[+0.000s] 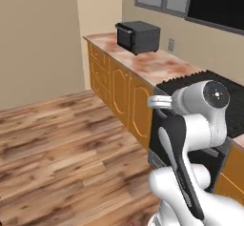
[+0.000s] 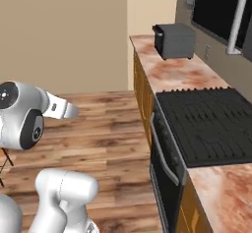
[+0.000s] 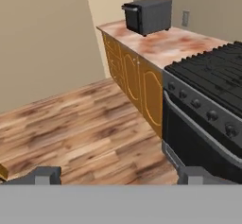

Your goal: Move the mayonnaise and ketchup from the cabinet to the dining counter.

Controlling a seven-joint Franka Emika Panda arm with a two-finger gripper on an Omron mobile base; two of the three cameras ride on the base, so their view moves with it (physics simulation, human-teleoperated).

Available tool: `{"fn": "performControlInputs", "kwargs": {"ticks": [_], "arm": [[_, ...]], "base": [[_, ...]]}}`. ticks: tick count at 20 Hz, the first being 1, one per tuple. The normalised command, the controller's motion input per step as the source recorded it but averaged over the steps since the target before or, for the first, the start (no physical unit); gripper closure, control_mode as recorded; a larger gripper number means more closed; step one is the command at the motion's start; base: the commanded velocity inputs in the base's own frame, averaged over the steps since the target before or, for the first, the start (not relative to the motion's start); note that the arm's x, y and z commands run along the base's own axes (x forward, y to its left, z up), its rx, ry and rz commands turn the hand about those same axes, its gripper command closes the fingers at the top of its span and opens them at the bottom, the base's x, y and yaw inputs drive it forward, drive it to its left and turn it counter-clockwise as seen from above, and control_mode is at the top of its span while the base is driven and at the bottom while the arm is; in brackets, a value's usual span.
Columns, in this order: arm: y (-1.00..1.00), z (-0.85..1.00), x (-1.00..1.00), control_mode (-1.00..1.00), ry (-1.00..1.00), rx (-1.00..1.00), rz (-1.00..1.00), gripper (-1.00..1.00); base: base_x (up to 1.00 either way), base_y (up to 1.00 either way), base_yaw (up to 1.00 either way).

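Hand view showing gripper (image 3: 118, 176) gaping wide, holding nothing; likely needing mid-body grips later on rigid, slippery mayonnaise and ketchup.

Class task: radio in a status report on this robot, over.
Pincer open, holding nothing. Facing worktop with toaster oven and stove. Wood floor ahead.

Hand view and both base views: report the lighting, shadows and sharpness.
Hand view: even flat light, the toaster oven soft-edged. Left base view: faint shade beneath the worktop edge, no glare. Right base view: window black, cooktop grates blurred.
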Motion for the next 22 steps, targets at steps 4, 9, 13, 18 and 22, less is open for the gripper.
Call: {"fn": "performControlInputs", "kwargs": {"ticks": [4, 9, 13, 18, 22], "arm": [[0.0, 0.0, 0.0, 1.0, 0.0, 0.0, 0.0, -1.0], [0.0, 0.0, 0.0, 1.0, 0.0, 0.0, 0.0, -1.0], [0.0, 0.0, 0.0, 1.0, 0.0, 0.0, 0.0, -1.0], [0.0, 0.0, 0.0, 1.0, 0.0, 0.0, 0.0, -1.0], [0.0, 0.0, 0.0, 1.0, 0.0, 0.0, 0.0, -1.0]], "base": [[0.34, -0.46, -0.47], [-0.08, 0.09, -0.64], [-0.36, 0.52, -0.7], [0.06, 0.31, -0.74], [0.47, 0.08, -0.66]]}}
